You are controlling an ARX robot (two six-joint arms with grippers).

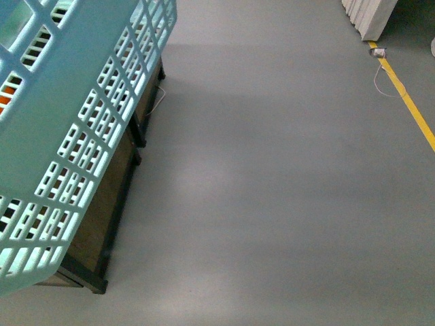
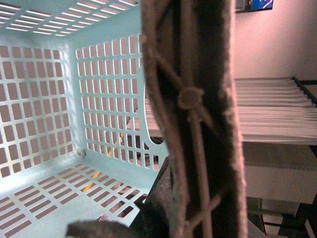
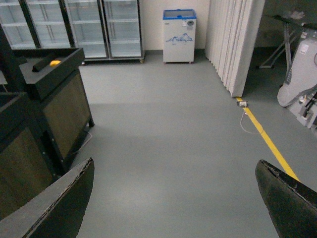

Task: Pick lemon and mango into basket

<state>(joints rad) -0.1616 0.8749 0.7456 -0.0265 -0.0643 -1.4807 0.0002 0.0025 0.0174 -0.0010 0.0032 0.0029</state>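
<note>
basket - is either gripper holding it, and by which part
The left gripper appears to hold the basket by its brown handle, though the grip itself is unclear; the right gripper is open and empty.

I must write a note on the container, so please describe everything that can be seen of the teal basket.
The basket is pale teal plastic, its walls and floor pierced by rows of rectangular slots. In the front view it fills the upper left corner, tilted, above dark stands on the grey floor. The left wrist view looks inside: the part shown holds no fruit, and one wall has a curved cut-out. An orange patch shows through one slot. What holds the basket is unclear.
</note>
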